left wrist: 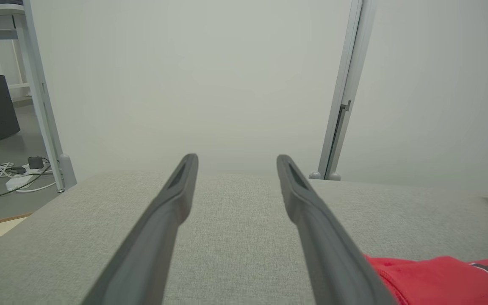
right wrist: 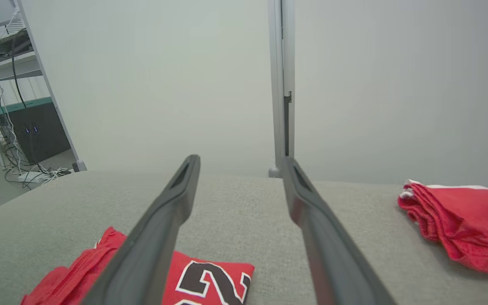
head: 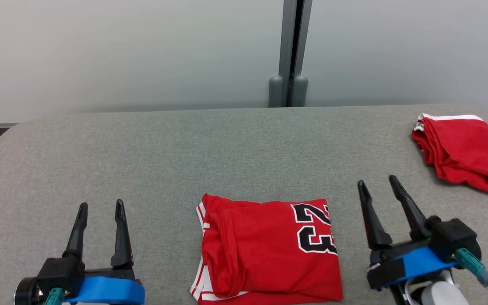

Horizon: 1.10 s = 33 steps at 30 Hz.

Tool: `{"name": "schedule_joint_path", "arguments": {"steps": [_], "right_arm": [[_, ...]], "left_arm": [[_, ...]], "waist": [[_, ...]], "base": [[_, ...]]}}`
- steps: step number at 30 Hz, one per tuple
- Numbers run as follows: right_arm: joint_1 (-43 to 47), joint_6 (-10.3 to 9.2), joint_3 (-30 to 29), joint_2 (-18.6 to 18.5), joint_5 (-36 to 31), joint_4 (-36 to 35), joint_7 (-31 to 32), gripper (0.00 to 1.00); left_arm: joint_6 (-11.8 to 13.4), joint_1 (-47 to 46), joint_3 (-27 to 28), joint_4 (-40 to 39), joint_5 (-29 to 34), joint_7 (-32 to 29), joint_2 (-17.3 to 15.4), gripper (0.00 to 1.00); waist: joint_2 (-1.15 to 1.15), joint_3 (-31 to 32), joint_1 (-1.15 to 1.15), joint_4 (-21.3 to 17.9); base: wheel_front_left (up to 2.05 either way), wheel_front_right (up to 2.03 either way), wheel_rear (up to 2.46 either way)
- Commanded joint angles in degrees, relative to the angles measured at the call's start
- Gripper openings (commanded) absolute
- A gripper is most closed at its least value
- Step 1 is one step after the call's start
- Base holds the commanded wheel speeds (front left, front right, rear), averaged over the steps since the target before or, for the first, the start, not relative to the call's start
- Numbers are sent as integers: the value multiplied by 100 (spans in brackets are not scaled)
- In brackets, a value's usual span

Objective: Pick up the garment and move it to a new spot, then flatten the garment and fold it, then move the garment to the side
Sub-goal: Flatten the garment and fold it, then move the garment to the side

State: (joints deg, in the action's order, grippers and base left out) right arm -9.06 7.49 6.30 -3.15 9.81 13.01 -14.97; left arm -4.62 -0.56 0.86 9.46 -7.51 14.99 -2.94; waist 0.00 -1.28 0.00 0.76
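Note:
A red jersey (head: 265, 250) with a black and white number lies folded into a rough square on the grey table, near the front edge in the head view. Its corner shows in the left wrist view (left wrist: 443, 279) and its numbered part in the right wrist view (right wrist: 210, 279). My left gripper (head: 101, 206) hovers open to the jersey's left, nothing between its fingers (left wrist: 176, 199). My right gripper (head: 377, 182) hovers open to the jersey's right, its fingers (right wrist: 180, 199) empty and apart from the cloth.
A second red garment (head: 464, 152) with white trim lies folded at the table's far right edge, also seen as a red garment (right wrist: 460, 220) in the right wrist view. A grey partition post (head: 288, 55) stands behind the table (head: 142, 152). Cables and a shelf (right wrist: 15, 106) are off to the left.

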Motion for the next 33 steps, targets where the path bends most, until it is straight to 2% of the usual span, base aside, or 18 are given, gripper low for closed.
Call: {"name": "schedule_joint_path", "arguments": {"steps": [1, 6, 11, 18, 33], "right_arm": [[170, 1, -114, -16, -36, -64, -23, 100], [705, 1, -624, -3, -188, -354, 65, 100], [1153, 1, -841, 18, -240, -666, 227, 100], [1468, 1, -766, 22, -110, -1004, 531, 100], [1471, 1, -786, 24, -121, -854, 609, 100]], "left_arm": [[-23, 75, 2, 17, 34, 27, 7, 100], [26, 306, 101, 49, 107, 27, 5, 100], [54, 415, 144, 49, 168, 27, 5, 100], [80, 443, 100, 107, 268, 27, -47, 100], [89, 443, -52, 159, 225, -57, -125, 100]], "waist": [[0, 78, 0, -64], [0, 187, 0, -130], [0, 282, 0, -125], [0, 369, 0, -57], [0, 431, 0, 72]], "base": [[0, 0, 0], [0, 0, 0], [0, 0, 0], [0, 0, 0], [0, 0, 0]]}}
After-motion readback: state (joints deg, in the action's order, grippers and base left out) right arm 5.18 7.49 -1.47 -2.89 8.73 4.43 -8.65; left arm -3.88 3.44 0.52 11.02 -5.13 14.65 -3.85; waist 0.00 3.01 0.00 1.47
